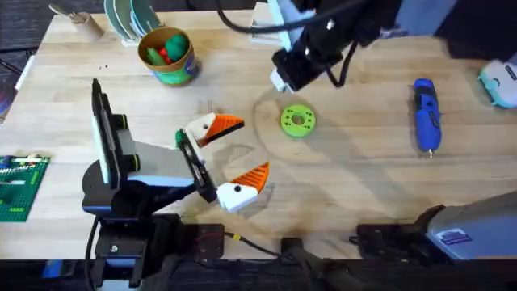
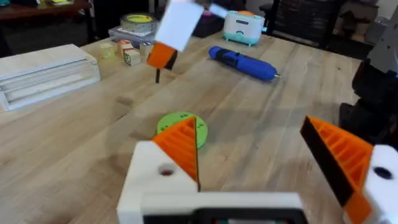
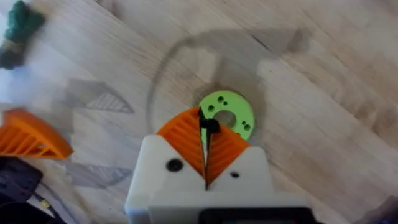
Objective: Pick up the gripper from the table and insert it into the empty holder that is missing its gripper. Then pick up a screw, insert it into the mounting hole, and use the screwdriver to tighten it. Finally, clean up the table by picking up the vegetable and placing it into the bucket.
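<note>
Orange-padded right gripper [image 3: 206, 138] pinches screw [image 3: 210, 127], poised above green disc [image 3: 227, 114].

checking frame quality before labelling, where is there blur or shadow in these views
Overhead: the right claw and its arm are smeared dark, casting a faint shadow on the wooden table around the round lime-green disc. Left wrist: the right claw is motion-blurred; the stubby blue cylindrical screwdriver reads clearly. Right wrist: the disc is sharp, ringed by a curved shadow.

Bucket [image 1: 168, 56] contents blurred; veg unclear.
</note>
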Robot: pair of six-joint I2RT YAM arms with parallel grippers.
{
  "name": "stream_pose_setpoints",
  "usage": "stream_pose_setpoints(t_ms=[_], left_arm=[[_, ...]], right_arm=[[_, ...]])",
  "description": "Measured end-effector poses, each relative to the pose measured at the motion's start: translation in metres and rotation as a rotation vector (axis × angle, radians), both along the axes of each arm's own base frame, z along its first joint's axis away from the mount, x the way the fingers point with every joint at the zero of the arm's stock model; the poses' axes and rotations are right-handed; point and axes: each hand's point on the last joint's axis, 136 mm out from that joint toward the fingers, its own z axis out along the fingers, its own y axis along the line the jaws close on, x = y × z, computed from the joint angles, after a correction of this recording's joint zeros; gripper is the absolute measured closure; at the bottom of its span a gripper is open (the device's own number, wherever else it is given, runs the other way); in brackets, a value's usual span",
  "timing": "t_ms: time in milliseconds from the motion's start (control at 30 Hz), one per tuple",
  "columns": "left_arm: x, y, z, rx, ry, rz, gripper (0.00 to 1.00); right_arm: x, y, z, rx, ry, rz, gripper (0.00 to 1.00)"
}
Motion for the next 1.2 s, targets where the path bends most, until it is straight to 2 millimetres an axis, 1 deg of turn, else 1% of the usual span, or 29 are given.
stream_pose_setpoints(t_ms=[67, 133, 233, 367, 467, 567, 667, 833, 900, 967, 1200], left_arm=[[0.000, 0.000, 0.000, 0.000, 0.000, 0.000, 0.008], [0.000, 0.000, 0.000, 0.000, 0.000, 0.000, 0.008], [0.000, 0.000, 0.000, 0.000, 0.000, 0.000, 0.008], [0.000, 0.000, 0.000, 0.000, 0.000, 0.000, 0.008], [0.000, 0.000, 0.000, 0.000, 0.000, 0.000, 0.007], [0.000, 0.000, 0.000, 0.000, 0.000, 0.000, 0.008], [0.000, 0.000, 0.000, 0.000, 0.000, 0.000, 0.008], [0.000, 0.000, 0.000, 0.000, 0.000, 0.000, 0.009], [0.000, 0.000, 0.000, 0.000, 0.000, 0.000, 0.008], [0.000, 0.000, 0.000, 0.000, 0.000, 0.000, 0.008], [0.000, 0.000, 0.000, 0.000, 0.000, 0.000, 0.008]], right_arm=[[0.002, 0.010, 0.022, 0.036, -0.030, 0.036, 0.994], [0.001, 0.025, 0.045, 0.084, -0.065, 0.085, 0.994], [-0.009, 0.044, 0.073, 0.129, -0.098, 0.153, 0.995], [-0.028, 0.063, 0.100, 0.163, -0.111, 0.219, 0.995], [-0.042, 0.078, 0.111, 0.182, -0.108, 0.270, 0.995], [-0.056, 0.091, 0.108, 0.177, -0.089, 0.314, 0.995], [-0.068, 0.104, 0.095, 0.155, -0.054, 0.354, 0.995], [-0.079, 0.122, 0.068, 0.112, -0.002, 0.398, 0.995], [-0.082, 0.126, 0.061, 0.100, 0.011, 0.409, 0.995], [-0.086, 0.129, 0.059, 0.096, 0.016, 0.419, 0.995], [-0.090, 0.132, 0.060, 0.108, 0.025, 0.431, 0.995]])
